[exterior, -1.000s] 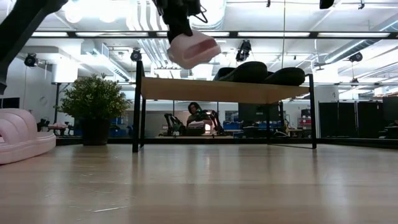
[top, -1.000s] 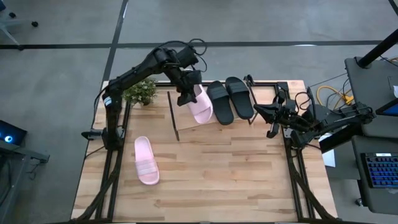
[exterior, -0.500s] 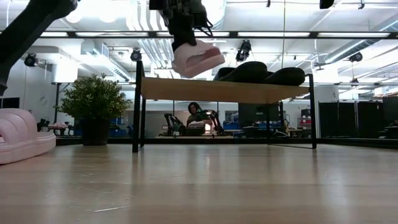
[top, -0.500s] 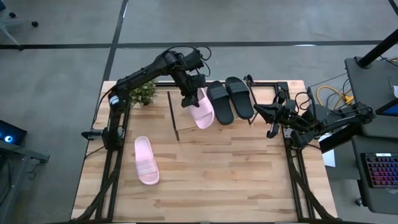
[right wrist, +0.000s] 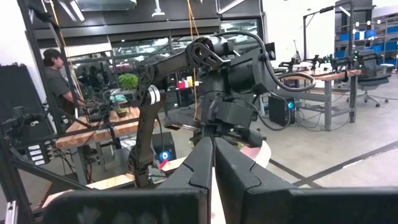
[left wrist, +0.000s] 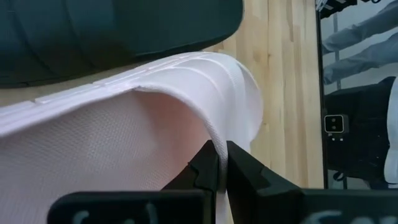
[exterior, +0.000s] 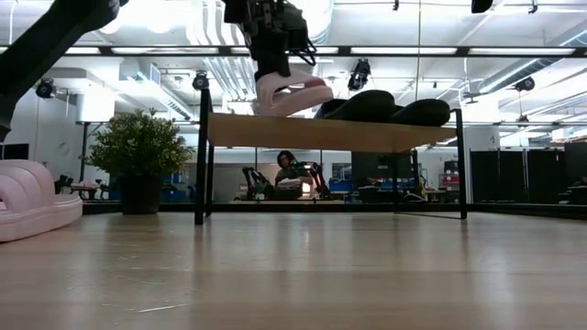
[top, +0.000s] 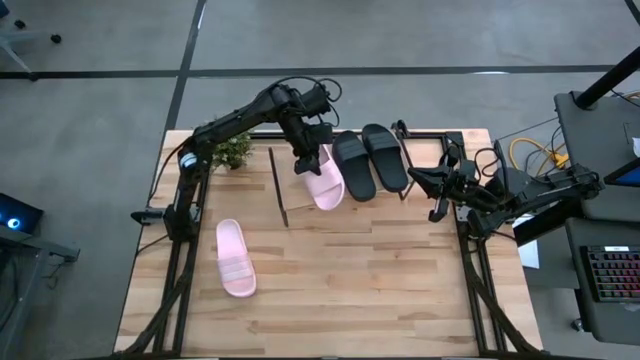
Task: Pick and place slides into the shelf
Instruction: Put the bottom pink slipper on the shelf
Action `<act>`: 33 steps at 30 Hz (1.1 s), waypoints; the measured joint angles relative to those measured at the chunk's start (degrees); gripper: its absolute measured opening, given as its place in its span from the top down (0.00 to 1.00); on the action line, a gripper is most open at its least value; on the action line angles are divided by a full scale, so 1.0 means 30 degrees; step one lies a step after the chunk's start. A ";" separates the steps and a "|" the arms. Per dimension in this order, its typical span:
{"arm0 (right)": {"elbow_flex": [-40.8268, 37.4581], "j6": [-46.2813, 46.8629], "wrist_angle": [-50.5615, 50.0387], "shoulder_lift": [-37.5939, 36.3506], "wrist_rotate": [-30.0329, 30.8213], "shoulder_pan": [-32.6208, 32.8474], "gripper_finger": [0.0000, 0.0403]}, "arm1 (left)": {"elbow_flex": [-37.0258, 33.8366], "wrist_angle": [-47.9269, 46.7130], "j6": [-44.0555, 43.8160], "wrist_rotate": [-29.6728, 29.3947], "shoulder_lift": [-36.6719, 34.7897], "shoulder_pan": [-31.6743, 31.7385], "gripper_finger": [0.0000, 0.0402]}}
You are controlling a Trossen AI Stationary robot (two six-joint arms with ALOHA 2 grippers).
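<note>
A pale pink slide (top: 323,178) sits at the left end of the slanted wooden shelf (top: 300,205), with my left gripper (top: 305,160) shut on it. In the low view this slide (exterior: 292,94) is down at the top of the shelf board (exterior: 367,134); whether it rests there I cannot tell. Two black slides (top: 368,160) lie sole-down on the shelf beside it. The other pink slide (top: 235,257) lies on its sole on the tabletop at the left. My right gripper (top: 412,178) hangs shut by the shelf's right end, touching nothing. My left gripper pinches the edge of the pink slide's strap (left wrist: 210,134) between its two fingers (left wrist: 202,168). The fingers slant downward from the table's far left side. The slide lies nearly level below them, sole down, next to the black slide (left wrist: 124,25).
A potted plant (top: 228,148) stands at the table's far left corner, close to the left arm. The shelf's black rod frame (exterior: 203,156) lifts the board above the tabletop. Bare tabletop (top: 360,290) lies in front of the shelf. A person (right wrist: 56,68) sits beyond the table.
My left gripper has sunk toward the shelf and gone a little toward the table's right edge, carrying the pink slide. The slide has come down from well above the board to its top and has tipped from slanted to nearly level.
</note>
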 joint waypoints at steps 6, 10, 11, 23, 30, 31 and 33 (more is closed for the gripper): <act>0.0000 -0.0308 0.0000 0.0000 0.0002 0.0000 0.98 | 0.0075 -0.0272 -0.0015 0.0231 -0.0091 -0.0015 1.00; 0.0000 -0.0328 0.0000 0.0000 0.0000 0.0000 0.98 | 0.0384 -0.0714 -0.0023 0.0515 -0.0146 -0.0015 1.00; 0.0000 -0.0333 0.0000 0.0000 0.0000 0.0000 0.98 | 0.0455 -0.0733 -0.0029 0.0650 -0.0148 -0.0015 1.00; 0.0000 -0.0352 -0.0029 0.0000 0.0000 0.0000 0.98 | 0.1463 -0.1498 -0.0561 0.1668 -0.0248 -0.0007 1.00; 0.0000 -0.0746 -0.0066 0.0000 0.0007 0.0000 0.98 | 0.1144 -0.1558 -0.0569 0.2167 -0.0182 -0.0003 1.00; 0.0000 -0.0767 -0.0064 0.0000 0.0009 0.0000 0.98 | 0.1144 -0.1571 -0.0576 0.2421 -0.0138 0.0000 1.00; 0.0000 -0.0787 -0.0066 0.0000 0.0007 0.0000 0.98 | 0.1131 -0.1549 -0.0592 0.2522 -0.0008 -0.0007 1.00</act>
